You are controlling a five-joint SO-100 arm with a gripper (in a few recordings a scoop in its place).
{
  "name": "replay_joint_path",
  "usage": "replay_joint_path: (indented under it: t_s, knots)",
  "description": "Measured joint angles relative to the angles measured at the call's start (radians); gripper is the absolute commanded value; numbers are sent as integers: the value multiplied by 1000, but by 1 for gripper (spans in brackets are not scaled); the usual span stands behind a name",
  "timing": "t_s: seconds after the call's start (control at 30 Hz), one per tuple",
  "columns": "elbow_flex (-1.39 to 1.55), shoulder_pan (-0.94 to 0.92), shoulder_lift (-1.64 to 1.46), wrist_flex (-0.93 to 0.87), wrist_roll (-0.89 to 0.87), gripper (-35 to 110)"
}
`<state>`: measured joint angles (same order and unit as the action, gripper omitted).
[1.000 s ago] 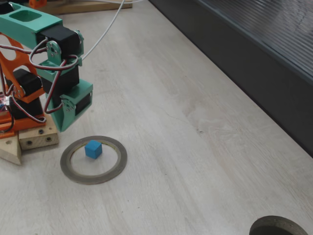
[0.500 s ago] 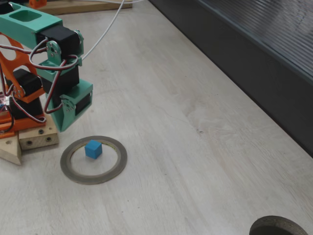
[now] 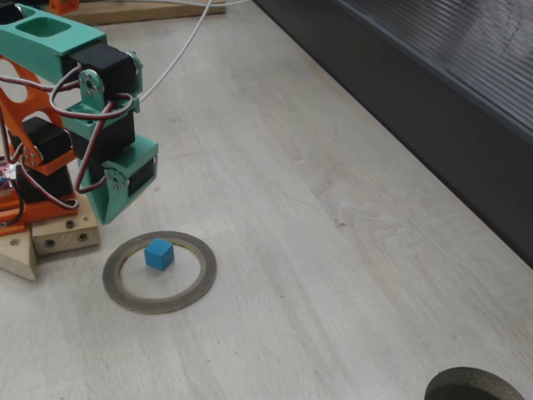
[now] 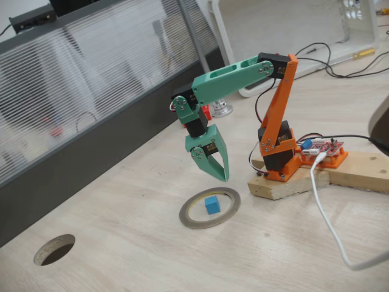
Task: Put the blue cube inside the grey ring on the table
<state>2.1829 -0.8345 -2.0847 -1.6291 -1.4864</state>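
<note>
The blue cube (image 3: 159,254) (image 4: 211,204) rests on the table (image 3: 333,250) inside the grey ring (image 3: 200,283) (image 4: 188,219), toward the part of the hole nearest the arm's base. My teal gripper (image 4: 216,173) (image 3: 112,208) hangs above the ring's edge on the base side, clear of the cube. Its fingers are shut with nothing between them. The arm reaches out from its orange base toward the ring.
The arm's wooden base block (image 3: 58,237) (image 4: 304,176) sits right beside the ring. A dark round opening (image 3: 475,385) (image 4: 55,248) lies in the table further off. A dark grey ribbed strip (image 3: 416,92) borders the table. A white cable (image 4: 328,225) trails from the base.
</note>
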Motion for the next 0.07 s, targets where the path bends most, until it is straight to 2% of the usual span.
replay_joint_path:
  t_s: [0.07]
  knots:
    - [0,0,0,0,0,1]
